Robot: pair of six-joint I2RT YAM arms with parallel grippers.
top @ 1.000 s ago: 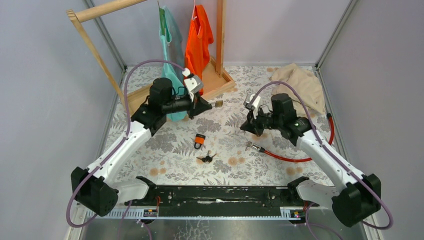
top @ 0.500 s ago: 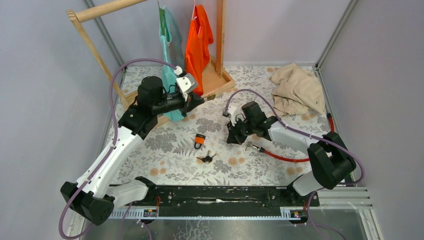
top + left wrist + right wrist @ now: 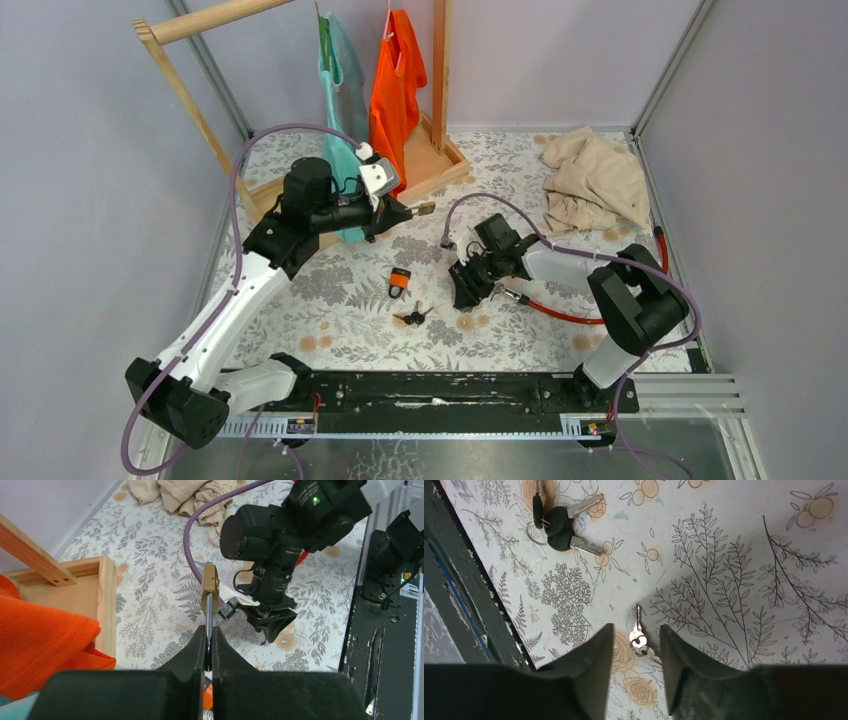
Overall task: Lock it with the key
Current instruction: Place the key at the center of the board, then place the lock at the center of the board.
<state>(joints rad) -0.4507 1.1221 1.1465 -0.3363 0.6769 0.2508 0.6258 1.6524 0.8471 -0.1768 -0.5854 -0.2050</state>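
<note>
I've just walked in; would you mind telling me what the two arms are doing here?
The left gripper is shut on the shackle of a brass padlock, holding it up above the table. The right gripper is low over the table, its fingers open on either side of the small silver keys, which it has just let go of. An orange padlock and some black-headed keys lie nearby, untouched.

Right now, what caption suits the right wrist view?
Open right gripper hovers over small silver keys on the floral table.
</note>
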